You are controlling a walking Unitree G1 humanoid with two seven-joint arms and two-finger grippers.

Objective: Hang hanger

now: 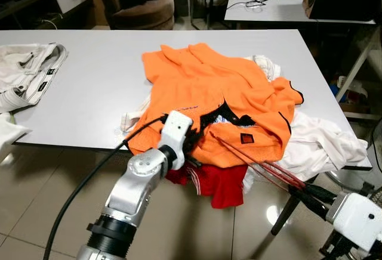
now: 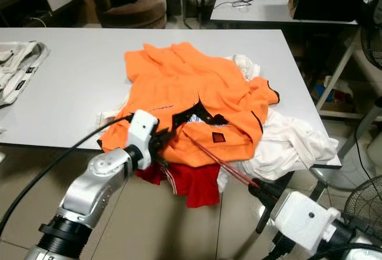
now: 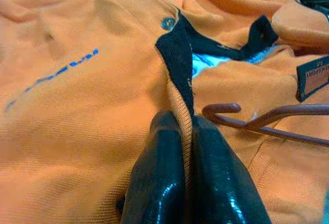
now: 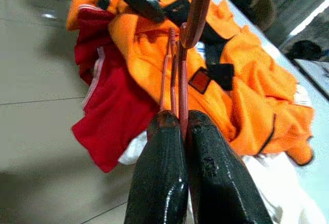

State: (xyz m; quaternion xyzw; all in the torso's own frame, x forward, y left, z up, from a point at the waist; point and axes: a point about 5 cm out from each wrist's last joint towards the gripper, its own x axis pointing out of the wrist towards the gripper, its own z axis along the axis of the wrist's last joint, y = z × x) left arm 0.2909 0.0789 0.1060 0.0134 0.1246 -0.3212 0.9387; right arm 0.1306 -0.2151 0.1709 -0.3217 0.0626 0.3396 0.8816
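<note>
Right gripper (image 4: 182,126) nearest, fingers pinching thin red-brown wire hanger (image 1: 250,160), shoulder end over orange shirt (image 1: 209,87) at table (image 1: 89,75) front edge. Left gripper (image 3: 187,126) pinches black-trimmed collar (image 3: 177,59).

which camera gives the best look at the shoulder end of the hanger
The left wrist view: the hanger's shoulder end lies large and sharp on the orange shirt. The right wrist view shows it foreshortened above the right gripper; both eye views show mainly its thin rods.
</note>
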